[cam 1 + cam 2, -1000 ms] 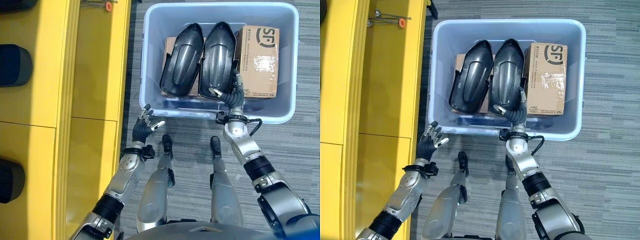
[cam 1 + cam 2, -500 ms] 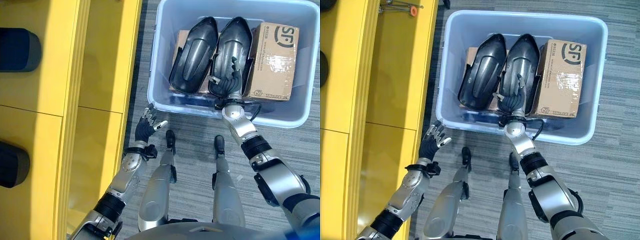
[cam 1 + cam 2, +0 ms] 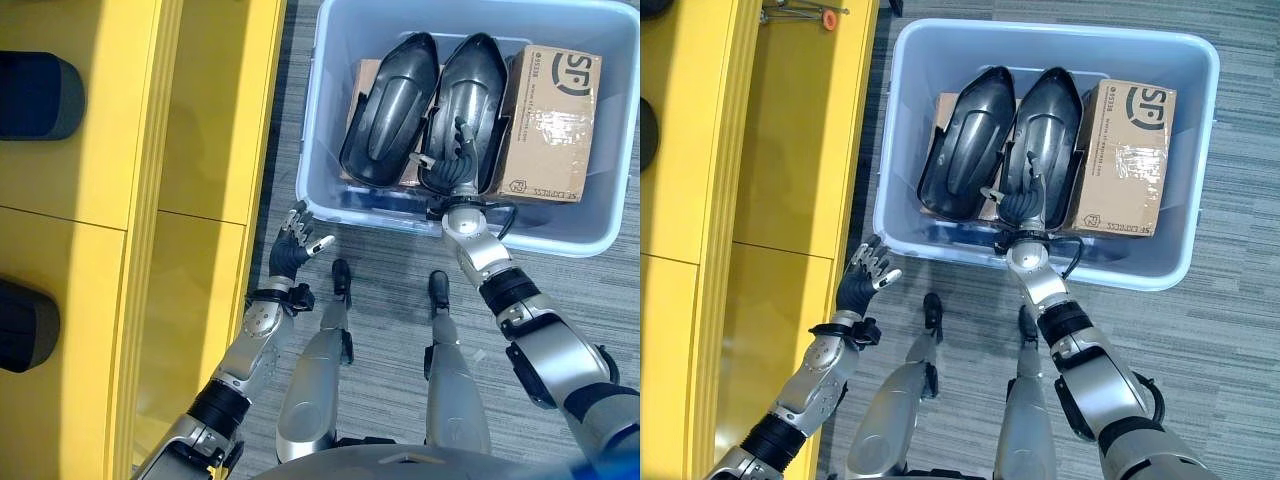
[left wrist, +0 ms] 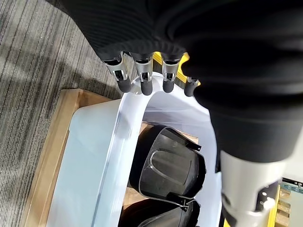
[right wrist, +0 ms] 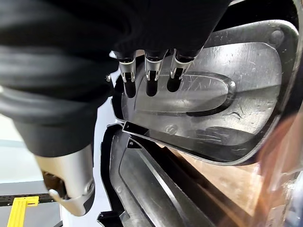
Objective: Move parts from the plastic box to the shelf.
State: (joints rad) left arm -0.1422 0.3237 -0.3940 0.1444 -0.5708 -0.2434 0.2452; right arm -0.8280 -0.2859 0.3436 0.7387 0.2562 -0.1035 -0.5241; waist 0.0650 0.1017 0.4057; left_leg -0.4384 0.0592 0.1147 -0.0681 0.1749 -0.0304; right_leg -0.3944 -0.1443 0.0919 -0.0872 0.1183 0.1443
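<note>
Parts sit in the plastic box [image 3: 320,150] on a brown base above the grey carpet [image 3: 400,290]: I see two black moulded shells side by side, one nearer the yellow shelf [image 3: 130,200] [image 3: 385,110] and one farther from it [image 3: 468,95], both lying on brown cardboard, with a taped cardboard carton [image 3: 548,125] filling the box's end farthest from the shelf. My right hand [image 3: 1025,200] is reaching over the box's near wall and hangs above the near end of the farther shell [image 5: 213,113]; in the right wrist view its fingers [image 5: 151,80] are straight and spread, just over the shell's glossy inner face, gripping nothing, and I cannot tell whether the tips touch it. My left hand [image 3: 292,248] is outside the box, near its corner closest to the shelf, above the carpet, fingers relaxed and apart, holding nothing. On the shelf's levels I can see dark rounded items [image 3: 35,95] [image 3: 20,325], and a small orange-tipped tool [image 3: 805,15] lies on the far part.
</note>
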